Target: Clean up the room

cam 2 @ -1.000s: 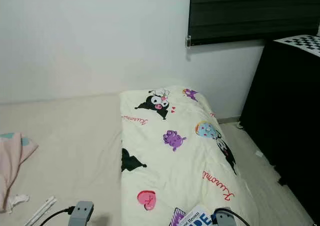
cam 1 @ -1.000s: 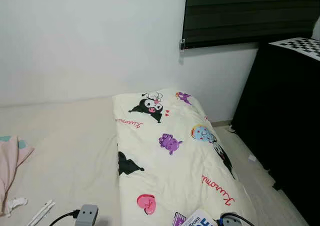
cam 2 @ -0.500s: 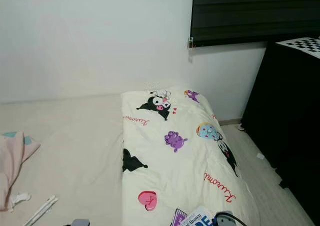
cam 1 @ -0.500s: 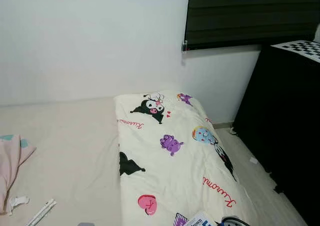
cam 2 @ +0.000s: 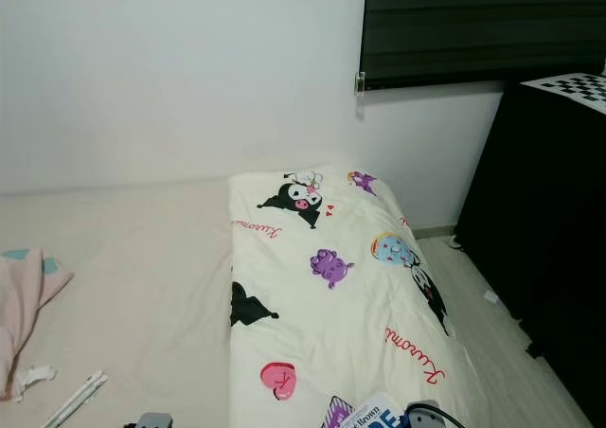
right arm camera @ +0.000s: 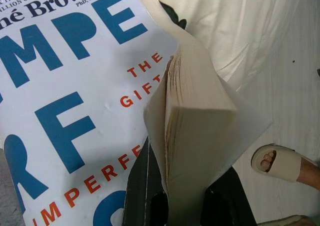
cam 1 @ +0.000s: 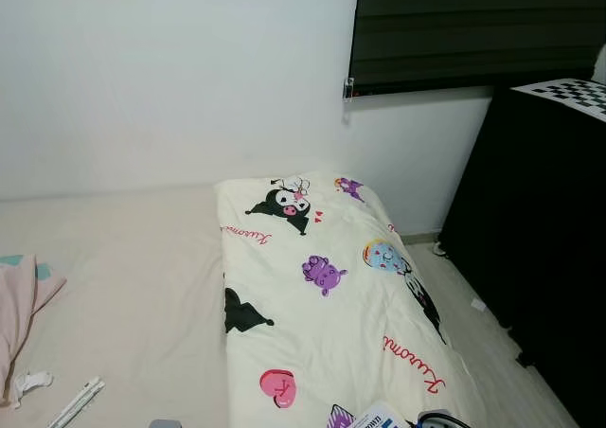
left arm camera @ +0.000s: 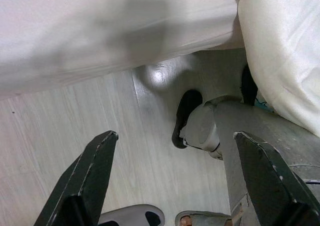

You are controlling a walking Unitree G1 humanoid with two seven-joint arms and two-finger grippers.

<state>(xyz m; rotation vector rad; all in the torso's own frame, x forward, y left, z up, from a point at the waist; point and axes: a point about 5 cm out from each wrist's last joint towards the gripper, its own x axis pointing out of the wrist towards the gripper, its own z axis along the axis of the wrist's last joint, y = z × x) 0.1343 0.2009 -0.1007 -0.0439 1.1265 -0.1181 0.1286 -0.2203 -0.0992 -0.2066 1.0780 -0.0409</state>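
While the head camera looks down over a low bed with a cream sheet (cam 1: 123, 286), a cream quilt printed with cartoon characters and red script (cam 1: 322, 305) lies along the bed's right half, reaching the white wall (cam 1: 170, 78). At the bed's left edge: a pink cloth (cam 1: 17, 305), and nearer the camera a thin white stick-like item (cam 1: 78, 402) (identity unclear). A black cabinet (cam 1: 540, 239) stands to the right, under a dark window blind (cam 1: 473, 26).

Right gripper (right arm camera: 180, 206): both black fingers closed around the page block of a white paperback book with large blue and small red lettering (right arm camera: 65, 101), cover splayed open. In the head view the book's corner (cam 1: 379, 417) sits at the quilt's near end. A person's foot in a beige slide sandal (right arm camera: 277, 163) rests on the pale wood floor (right arm camera: 295, 86).

Left gripper (left arm camera: 175, 181): fingers spread wide apart, holding nothing, hanging over the floor beside the bed edge.
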